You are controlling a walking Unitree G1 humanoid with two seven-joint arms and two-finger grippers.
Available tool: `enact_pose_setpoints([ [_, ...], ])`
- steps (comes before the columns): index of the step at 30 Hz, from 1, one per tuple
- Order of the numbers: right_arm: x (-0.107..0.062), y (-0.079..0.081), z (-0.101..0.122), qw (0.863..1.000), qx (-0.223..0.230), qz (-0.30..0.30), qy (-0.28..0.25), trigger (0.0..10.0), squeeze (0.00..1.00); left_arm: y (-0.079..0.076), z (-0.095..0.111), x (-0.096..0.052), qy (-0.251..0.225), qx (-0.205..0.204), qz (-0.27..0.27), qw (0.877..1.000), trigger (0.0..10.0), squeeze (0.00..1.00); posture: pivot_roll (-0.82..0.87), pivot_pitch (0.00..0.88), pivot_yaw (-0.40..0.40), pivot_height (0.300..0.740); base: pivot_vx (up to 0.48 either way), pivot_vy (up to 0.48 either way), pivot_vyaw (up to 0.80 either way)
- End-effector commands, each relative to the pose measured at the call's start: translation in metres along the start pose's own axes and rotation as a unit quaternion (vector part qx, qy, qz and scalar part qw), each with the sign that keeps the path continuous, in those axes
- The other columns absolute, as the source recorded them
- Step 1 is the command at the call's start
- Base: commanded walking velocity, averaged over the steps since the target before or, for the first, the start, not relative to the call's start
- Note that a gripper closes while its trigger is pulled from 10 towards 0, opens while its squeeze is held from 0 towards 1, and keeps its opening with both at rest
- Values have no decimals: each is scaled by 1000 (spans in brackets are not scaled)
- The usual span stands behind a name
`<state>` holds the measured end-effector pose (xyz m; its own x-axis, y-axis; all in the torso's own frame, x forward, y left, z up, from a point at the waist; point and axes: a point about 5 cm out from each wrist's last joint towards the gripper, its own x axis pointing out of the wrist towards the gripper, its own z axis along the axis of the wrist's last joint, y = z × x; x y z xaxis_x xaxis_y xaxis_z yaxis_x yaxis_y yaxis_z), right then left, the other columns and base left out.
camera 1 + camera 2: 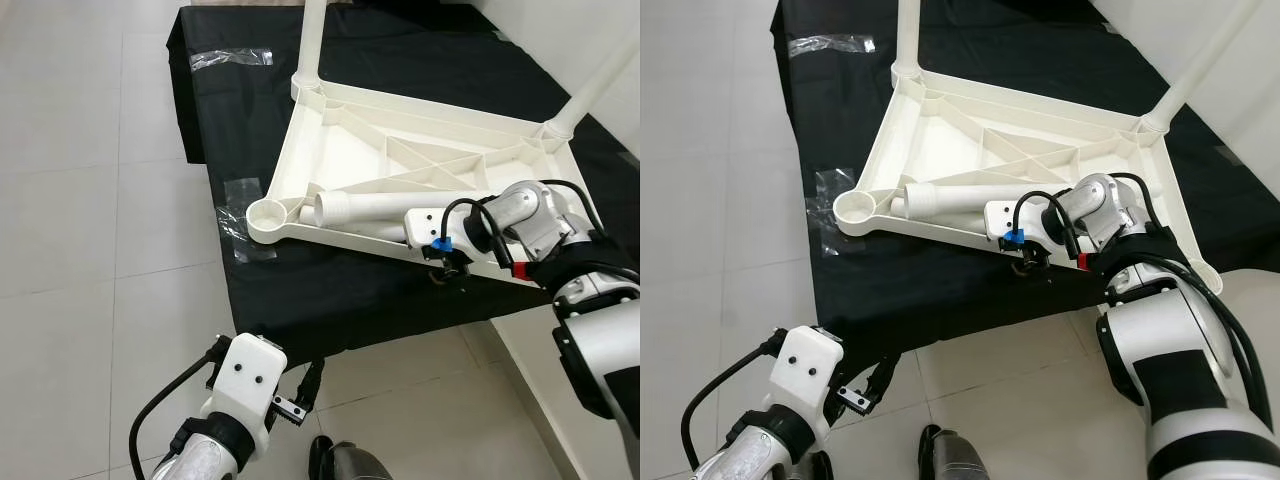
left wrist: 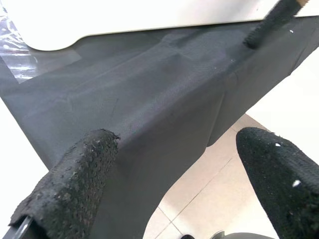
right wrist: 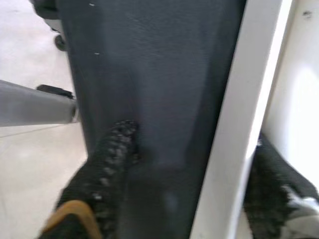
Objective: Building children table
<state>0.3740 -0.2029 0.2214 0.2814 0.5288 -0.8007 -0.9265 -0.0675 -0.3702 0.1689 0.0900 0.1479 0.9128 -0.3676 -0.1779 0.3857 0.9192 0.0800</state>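
The white children's table top [image 1: 400,150] lies upside down on a black cloth [image 1: 330,300]. Two white legs stand up from it, one in the far-left corner [image 1: 312,40] and one in the far-right corner [image 1: 600,80]. Two loose legs rest inside the top, beside the near-left socket [image 1: 268,213]. My right gripper [image 1: 447,262] is open at the near rim [image 3: 234,119], one finger [image 3: 107,164] outside on the cloth and the other [image 3: 274,194] inside the rim. My left gripper [image 1: 295,400] hangs low in front of the cloth's draped edge, open with nothing between its fingers [image 2: 75,184].
Patches of clear tape [image 1: 240,235] hold the cloth down at its left edge and far corner [image 1: 232,57]. Pale floor tiles [image 1: 80,200] spread to the left and in front. A white wall [image 1: 560,30] rises at the far right. My foot [image 1: 345,462] shows at the bottom.
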Motion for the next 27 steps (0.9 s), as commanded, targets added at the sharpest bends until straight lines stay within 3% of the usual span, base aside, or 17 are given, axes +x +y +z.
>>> enact_pose_setpoints([
  [1, -12, 1, -5, 1000, 11, 9, 1, 10000, 553, 0, -4, -1, 7, -3, -3, 1000, 10000, 0, 45, 225, -139, 740, 0, 0, 0],
  [2, -15, 1, -6, 1000, 13, 19, 6, 10000, 0, 0, -4, 0, 8, -3, -3, 1000, 10000, 0, 45, 225, -139, 740, 0, 0, 0],
  [6, -26, 2, -9, 999, 26, 37, 9, 10000, 0, 0, -5, 1, 9, -2, -4, 1000, 10000, 0, 44, 219, -136, 740, 0, 0, 0],
  [14, -39, -4, -6, 999, 49, 11, -12, 10000, 0, 2, -7, 5, 8, 0, -4, 1000, 10000, 0, 41, 207, -135, 740, 0, 0, 0],
  [16, -47, -9, 0, 996, 72, 2, -49, 10000, 0, 2, -7, 7, 8, 0, -4, 1000, 10000, 0, 47, 195, -136, 740, 0, 0, 0],
  [18, -47, -9, 0, 996, 72, 2, -49, 10000, 0, 2, -7, 7, 8, 0, -4, 1000, 10000, 0, 47, 195, -136, 740, 0, 0, 0],
  [19, -51, -11, 5, 994, 81, 1, -80, 10000, 0, 3, -8, 8, 8, 2, -3, 1000, 10000, 0, 47, 193, -133, 740, 0, 0, 0],
  [21, -51, -11, 5, 994, 81, 1, -80, 10000, 0, 3, -8, 8, 8, 2, -3, 1000, 10000, 0, 47, 193, -133, 740, 0, 0, 0],
  [24, -70, -10, 13, 976, 97, -33, -190, 10000, 0, 5, -11, 10, 9, 8, -1, 1000, 10000, 0, 60, 173, -110, 740, 0, 0, 0],
  [25, -77, -5, 21, 963, 92, -46, -248, 10000, 0, 7, -13, 12, 10, 10, -3, 1000, 10000, 0, 63, 162, -93, 740, 0, 0, 0],
  [26, -77, -5, 21, 963, 92, -46, -248, 10000, 0, 7, -13, 12, 10, 10, -3, 1000, 10000, 0, 63, 162, -93, 740, 0, 0, 0],
  [27, -81, -1, 27, 954, 86, -49, -285, 10000, 0, 9, -14, 13, 11, 11, -3, 1000, 10000, 0, 59, 160, -88, 740, 0, 0, 0],
])
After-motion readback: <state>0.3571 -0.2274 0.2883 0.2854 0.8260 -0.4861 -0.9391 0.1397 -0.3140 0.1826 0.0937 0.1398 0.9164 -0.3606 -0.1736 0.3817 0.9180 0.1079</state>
